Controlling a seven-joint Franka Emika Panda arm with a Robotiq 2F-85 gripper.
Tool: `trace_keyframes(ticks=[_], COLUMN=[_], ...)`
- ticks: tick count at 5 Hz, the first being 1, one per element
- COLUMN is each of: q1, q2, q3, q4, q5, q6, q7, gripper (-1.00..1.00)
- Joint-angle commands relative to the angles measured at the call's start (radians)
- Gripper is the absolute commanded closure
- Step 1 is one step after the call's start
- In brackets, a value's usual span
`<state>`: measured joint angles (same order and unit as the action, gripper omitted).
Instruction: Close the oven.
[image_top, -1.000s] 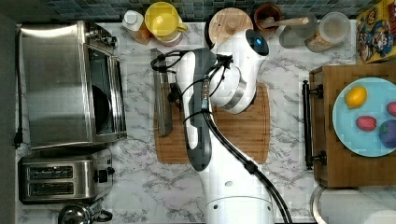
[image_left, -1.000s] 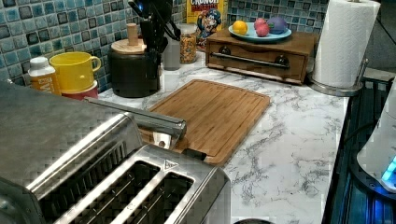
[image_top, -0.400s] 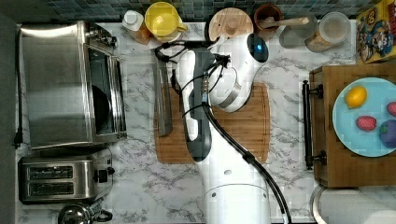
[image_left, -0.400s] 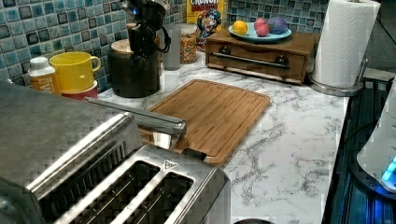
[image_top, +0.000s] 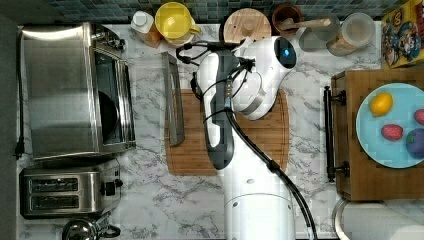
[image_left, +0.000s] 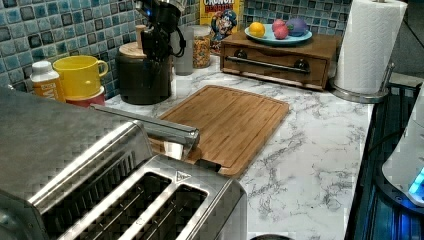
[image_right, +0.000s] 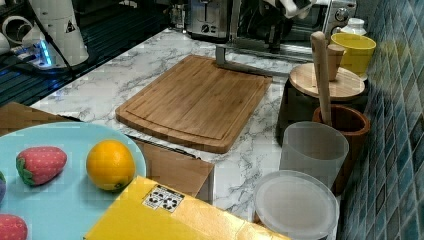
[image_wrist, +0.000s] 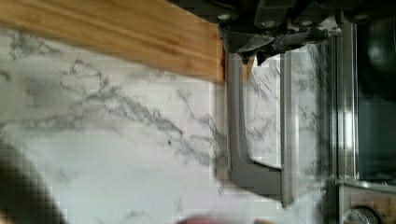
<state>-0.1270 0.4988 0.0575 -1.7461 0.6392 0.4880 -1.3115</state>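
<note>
Clearly the oven (image_top: 75, 90) stands open at about nine o'clock on the marble table (image_top: 150, 200) in the top view, its glass door folded down flat toward the middle, so the marble shows through the pane. The door's long bar handle (image_top: 172, 100) lies at the door's outer edge, just beside the nine o'clock side of the wooden cutting board (image_top: 260, 145). A two-slot toaster (image_top: 65, 192) sits close by the oven, toward seven o'clock.

The arm reaches across the board, and its gripper (image_wrist: 250, 56) hangs above the bar handle in the wrist view, near the board's edge; whether it touches the bar I cannot tell. Its dark fingertips sit close together with nothing between them, though how far they are parted I cannot tell.

Along the twelve o'clock side of the table stand a yellow mug (image_top: 175, 22), a round wooden-lidded canister (image_top: 247, 25) and a brown crock (image_top: 287, 17). At three o'clock, a blue plate (image_top: 385, 145) of toy fruit rests on a wooden box (image_top: 365, 185).
</note>
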Motion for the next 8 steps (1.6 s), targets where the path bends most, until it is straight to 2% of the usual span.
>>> trace_keyframes(ticks=[1, 2, 4, 6, 8], q1=[-0.002, -0.027, -0.013, 0.008, 0.023], q2=[0.109, 0.077, 0.007, 0.072, 0.084], q3=[0.003, 0.025, 0.054, 0.085, 0.113], q4=[0.106, 0.084, -0.023, 0.044, 0.046], q5=[0.014, 0.094, 0.149, 0.092, 0.104], q6=[-0.102, -0.123, -0.007, -0.087, -0.104], q7=[0.058, 0.025, -0.012, 0.046, 0.053], gripper=[1.0, 1.0, 1.0, 1.0, 1.0])
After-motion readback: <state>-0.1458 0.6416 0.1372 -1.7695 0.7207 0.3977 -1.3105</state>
